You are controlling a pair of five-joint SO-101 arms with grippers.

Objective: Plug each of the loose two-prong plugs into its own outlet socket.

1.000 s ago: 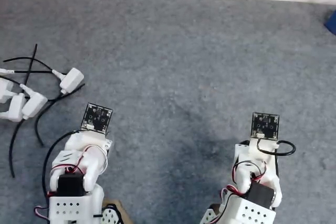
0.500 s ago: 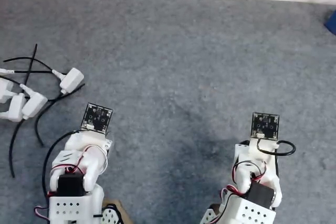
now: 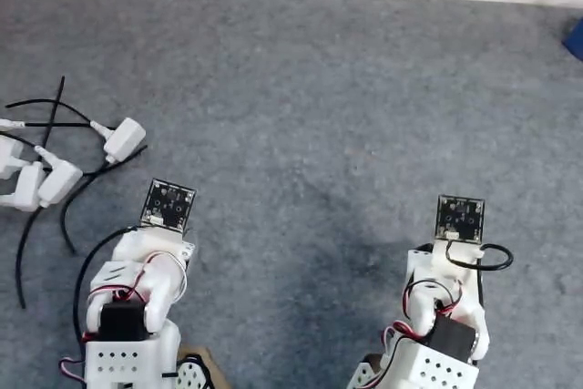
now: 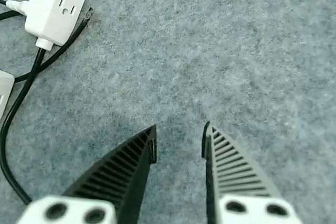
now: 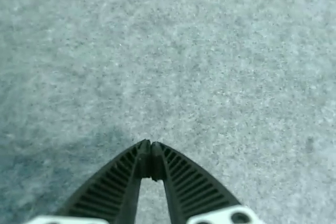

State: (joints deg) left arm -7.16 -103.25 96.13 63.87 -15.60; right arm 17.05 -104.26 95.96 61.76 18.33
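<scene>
A white outlet socket (image 3: 125, 138) on a black cord lies at the left of the grey carpet, and in the left wrist view the same outlet socket (image 4: 55, 8) shows its slotted face. More white plugs and sockets (image 3: 44, 183) lie tangled with black cords (image 3: 41, 125) at the far left edge. My left arm (image 3: 146, 271) rests at the front left, its gripper (image 4: 178, 137) open over bare carpet, apart from the socket. At the front right sits my right arm (image 3: 446, 280), its gripper (image 5: 151, 158) shut on nothing above bare carpet.
Grey carpet (image 3: 310, 116) covers the table. A pale wall strip runs along the back edge. A blue object's corner (image 3: 576, 38) pokes in at the far right.
</scene>
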